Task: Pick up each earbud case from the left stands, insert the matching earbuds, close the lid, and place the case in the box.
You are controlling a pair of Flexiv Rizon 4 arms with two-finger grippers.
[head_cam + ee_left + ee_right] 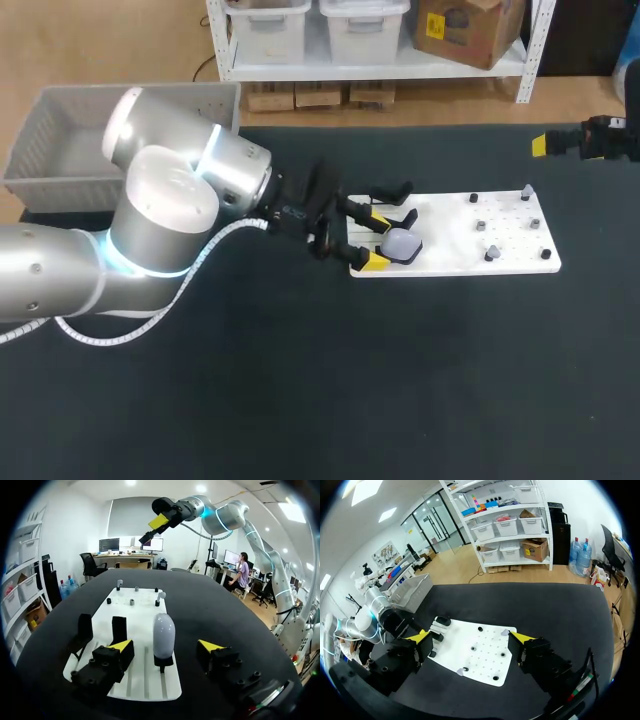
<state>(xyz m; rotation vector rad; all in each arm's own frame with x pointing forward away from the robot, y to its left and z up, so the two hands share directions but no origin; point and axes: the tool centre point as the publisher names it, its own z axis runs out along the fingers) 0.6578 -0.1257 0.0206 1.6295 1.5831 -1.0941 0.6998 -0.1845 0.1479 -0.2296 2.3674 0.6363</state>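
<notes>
The earbud case (163, 635) stands upright on a black stand at the near end of the white board (500, 225). The left gripper (375, 242) has its fingers wide on both sides of it, not touching. The grey box (40, 190) sits at the desk's (400, 380) far left corner, and its content is not visible. The right gripper (471, 637), fingers wide, hangs above the desk, off beyond the board's far end.

In the head view the right arm (600, 140) is cut off by the frame edge; only its gripper end shows. The left arm (170, 220) covers one corner of the grey box (60, 170) and the stand end of the white board (450, 225). What sits on the far pegs (492, 253) is too small to identify. The earbud case (163, 632), plain in the left wrist view, cannot be made out in the right wrist view.
</notes>
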